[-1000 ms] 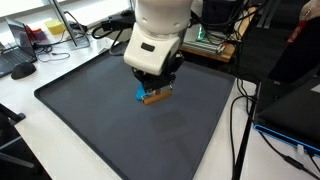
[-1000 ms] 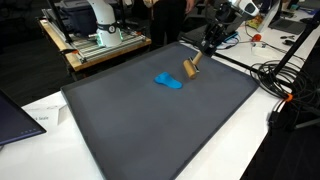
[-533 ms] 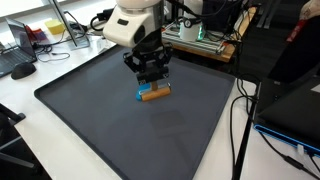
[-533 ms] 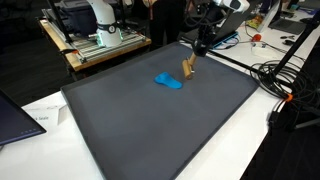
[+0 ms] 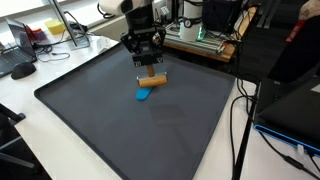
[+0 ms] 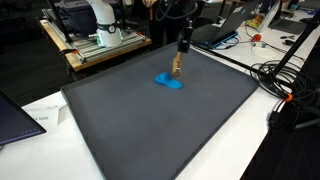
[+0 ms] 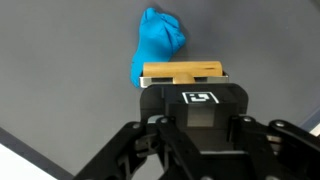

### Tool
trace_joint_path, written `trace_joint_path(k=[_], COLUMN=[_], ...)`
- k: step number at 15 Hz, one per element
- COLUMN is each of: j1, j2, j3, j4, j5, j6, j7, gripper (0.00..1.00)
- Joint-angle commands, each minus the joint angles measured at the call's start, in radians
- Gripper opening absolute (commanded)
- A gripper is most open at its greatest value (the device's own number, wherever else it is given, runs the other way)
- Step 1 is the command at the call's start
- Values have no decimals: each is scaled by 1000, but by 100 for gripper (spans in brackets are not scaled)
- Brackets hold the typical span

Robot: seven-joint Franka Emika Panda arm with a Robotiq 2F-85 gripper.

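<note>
The gripper (image 5: 149, 68) was clamped on a wooden block (image 5: 153, 79) above the dark mat (image 5: 100, 112). A blue cloth (image 5: 143, 95) lay at the block's seven o'clock.

Cloth (image 5: 143, 95) on mat (image 5: 95, 120) (mid), w/ block (image 5: 153, 79) just beside, in gripper (image 5: 150, 71).

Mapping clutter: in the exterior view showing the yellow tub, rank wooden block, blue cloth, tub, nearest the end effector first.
1. Wooden block, held in the end effector.
2. Blue cloth, on the mat below.
3. Yellow tub, far off the mat.
</note>
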Motion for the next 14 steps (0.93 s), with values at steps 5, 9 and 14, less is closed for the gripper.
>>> trace_joint_path(k=[5,9,14], j1=[7,11,12], j2=[-115,-83,-83], j3=[-51,-61,-65], j4=[-155,-139,-145], j5=[49,25,25], j6=[47,35,36], j7=[78,94,107], gripper=[22,47,47])
